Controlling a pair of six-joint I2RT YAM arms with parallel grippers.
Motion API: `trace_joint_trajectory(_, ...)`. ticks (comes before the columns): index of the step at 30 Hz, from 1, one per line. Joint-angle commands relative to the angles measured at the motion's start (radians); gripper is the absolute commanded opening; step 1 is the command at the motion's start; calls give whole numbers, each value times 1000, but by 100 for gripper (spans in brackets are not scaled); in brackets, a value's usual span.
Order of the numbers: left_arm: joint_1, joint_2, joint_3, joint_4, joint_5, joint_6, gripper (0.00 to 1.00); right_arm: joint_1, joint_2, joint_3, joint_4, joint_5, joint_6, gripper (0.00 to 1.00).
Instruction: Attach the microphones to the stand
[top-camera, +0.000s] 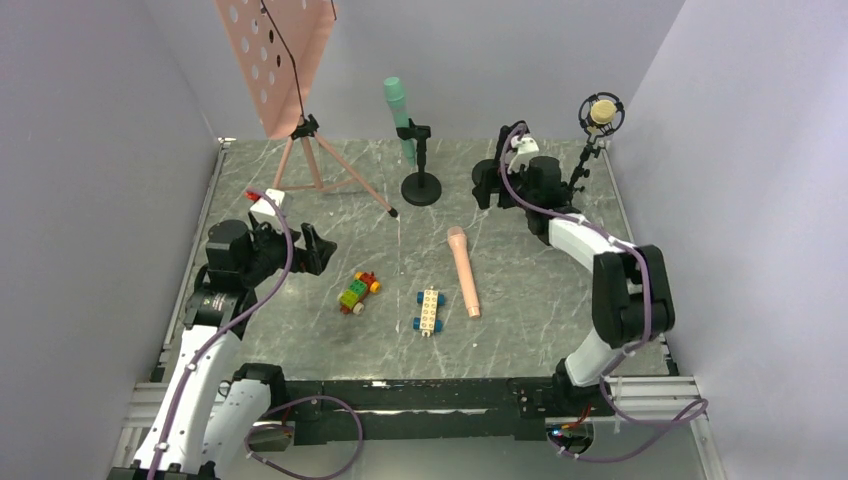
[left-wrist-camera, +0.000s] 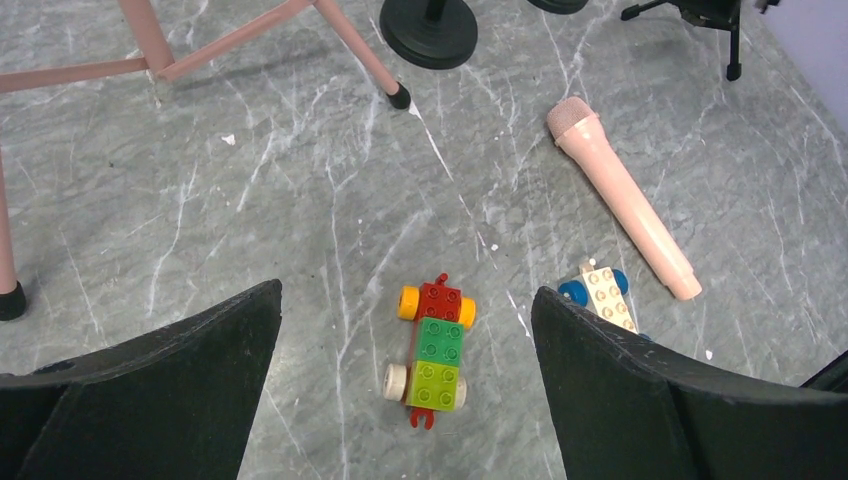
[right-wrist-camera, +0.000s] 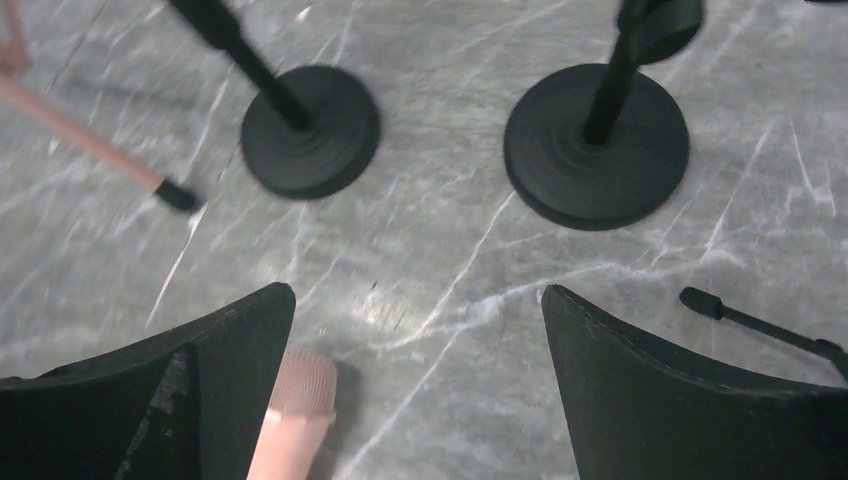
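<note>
A salmon pink microphone (top-camera: 463, 270) lies flat on the table; it also shows in the left wrist view (left-wrist-camera: 620, 195), and its head shows in the right wrist view (right-wrist-camera: 300, 385). A mint green microphone (top-camera: 400, 118) stands clipped in a black round-base stand (top-camera: 421, 187). A pale tan-yellow microphone (top-camera: 602, 110) sits in a ring mount on a thin tripod stand at the back right. My left gripper (top-camera: 305, 248) (left-wrist-camera: 405, 295) is open and empty over a toy-brick car. My right gripper (top-camera: 490, 180) (right-wrist-camera: 417, 292) is open and empty, above the table just beyond the pink microphone's head.
A second black round-base stand (right-wrist-camera: 597, 145) with an empty clip stands beside the first stand's base (right-wrist-camera: 310, 130). A pink tripod music stand (top-camera: 300, 150) is at the back left. A colourful brick car (left-wrist-camera: 432, 345) and a white-blue one (top-camera: 429, 310) lie in front. Walls close in on three sides.
</note>
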Motion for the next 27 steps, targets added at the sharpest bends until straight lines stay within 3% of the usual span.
trace_joint_trajectory(1,7,18,10,20,4,14,99,1,81,48,246,249,266,100)
trace_joint_trajectory(5,7,30,14,19,-2,19,99,1,189,98,329,331,311,98)
trace_joint_trajectory(9,7,35,16,19,-7,23,99,-3,295,112,518,244,240,92)
trace_joint_trajectory(16,8,47,20,18,-9,25,99,-3,426,230,485,364,169,88)
trace_joint_trajectory(27,15,66,26,19,-13,26,99,-21,551,333,593,333,65,77)
